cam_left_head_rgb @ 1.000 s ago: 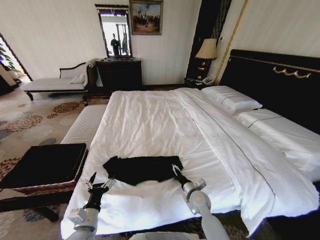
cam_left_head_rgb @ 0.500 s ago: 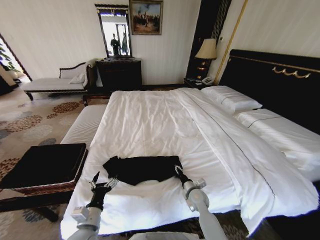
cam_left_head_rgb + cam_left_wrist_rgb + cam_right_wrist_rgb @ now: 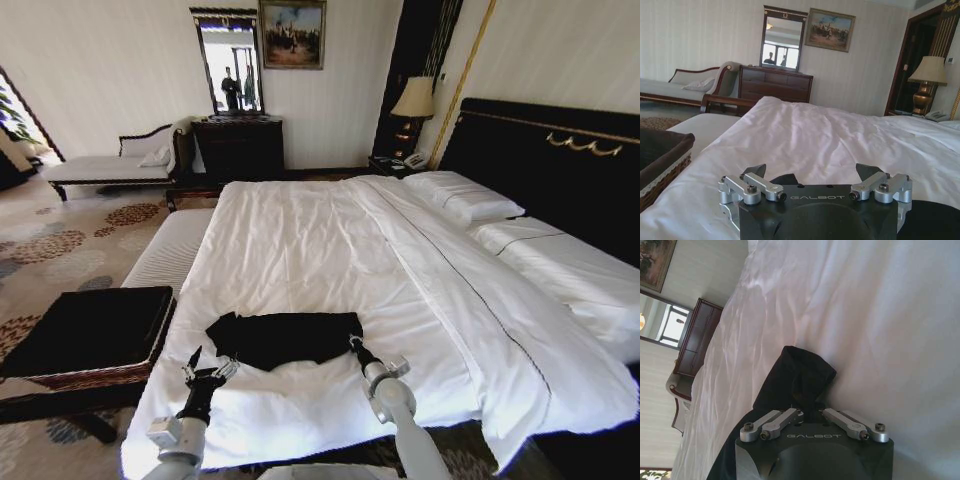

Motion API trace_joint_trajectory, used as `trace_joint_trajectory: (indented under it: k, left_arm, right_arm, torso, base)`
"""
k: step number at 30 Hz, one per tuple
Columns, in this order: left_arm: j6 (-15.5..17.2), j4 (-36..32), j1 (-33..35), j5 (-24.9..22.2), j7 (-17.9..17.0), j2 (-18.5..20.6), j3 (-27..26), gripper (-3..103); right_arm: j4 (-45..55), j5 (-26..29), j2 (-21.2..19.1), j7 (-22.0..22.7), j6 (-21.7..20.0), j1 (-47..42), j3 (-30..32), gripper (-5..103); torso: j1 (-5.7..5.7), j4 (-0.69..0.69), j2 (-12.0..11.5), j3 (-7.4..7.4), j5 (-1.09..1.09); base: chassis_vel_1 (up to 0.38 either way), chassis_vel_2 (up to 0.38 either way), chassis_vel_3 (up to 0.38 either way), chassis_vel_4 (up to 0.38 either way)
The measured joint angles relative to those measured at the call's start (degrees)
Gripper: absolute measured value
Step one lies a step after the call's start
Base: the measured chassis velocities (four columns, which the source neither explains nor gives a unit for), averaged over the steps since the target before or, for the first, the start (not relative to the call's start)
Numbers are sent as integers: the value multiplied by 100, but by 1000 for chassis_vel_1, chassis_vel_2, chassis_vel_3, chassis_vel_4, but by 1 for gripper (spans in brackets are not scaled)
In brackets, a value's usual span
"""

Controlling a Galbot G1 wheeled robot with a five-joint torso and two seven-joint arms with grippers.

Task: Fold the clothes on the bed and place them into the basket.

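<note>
White bedding covers the bed [image 3: 330,250], a wide one with a tall black headboard [image 3: 560,160], and everything here is placed against it. On the duvet near the foot edge lies the black T-shirt [image 3: 285,337], gathered into a rough, wrinkled strip that runs along the bed's length; no lettering can be made out on it. The right gripper [image 3: 354,345] is at the end of that strip nearer the headboard side, and in the right wrist view its fingers are drawn close together with black cloth bunched between and just ahead of them, so it has the T-shirt [image 3: 797,377] pinched. The left gripper [image 3: 208,371] is low over the duvet at the strip's other end, just short of the cloth toward the foot edge; in the left wrist view its two dark fingers [image 3: 756,171] stand wide apart with nothing between them, white duvet ahead and a dark patch of the T-shirt [image 3: 932,220] off to one side. Beside the bed's foot corner, on the left gripper's side, sits the basket [image 3: 90,330], its black fabric top facing up above brown woven walls, well apart from the T-shirt.
</note>
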Motion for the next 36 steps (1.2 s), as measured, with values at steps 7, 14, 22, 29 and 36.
trace_joint_trajectory:
  k: [7,14,22,29,36]
  left_arm:
    - [-50,30,-9,92,12,0,-14,100]
    - [-73,-1,-13,-56,12,-28,-150,100]
    - [-68,-72,-14,-344,15,-56,-542,100]
    - [-57,-63,6,-443,73,-172,-781,100]
    - [-29,-179,53,-489,114,-236,-970,100]
  right_arm:
    - [379,-435,-201,-30,38,-125,160,5]
    - [900,-492,-655,-17,38,-298,606,5]
    - [1088,-643,-1243,-14,-6,-299,1051,5]
    - [1190,-941,-1591,-15,-62,-217,1182,5]
    - [1580,-1402,-1510,-72,-28,-210,503,5]
  torso:
    - [0,-1,0,0,-1]
    - [-1,-3,0,-1,-2]
    - [-1,-2,1,-1,-1]
    - [-1,-2,1,-1,-2]
    - [-1,-2,1,-1,-2]
  base:
    - [0,0,0,0]
    - [0,0,0,0]
    - [0,0,0,0]
    - [0,0,0,0]
    - [0,0,0,0]
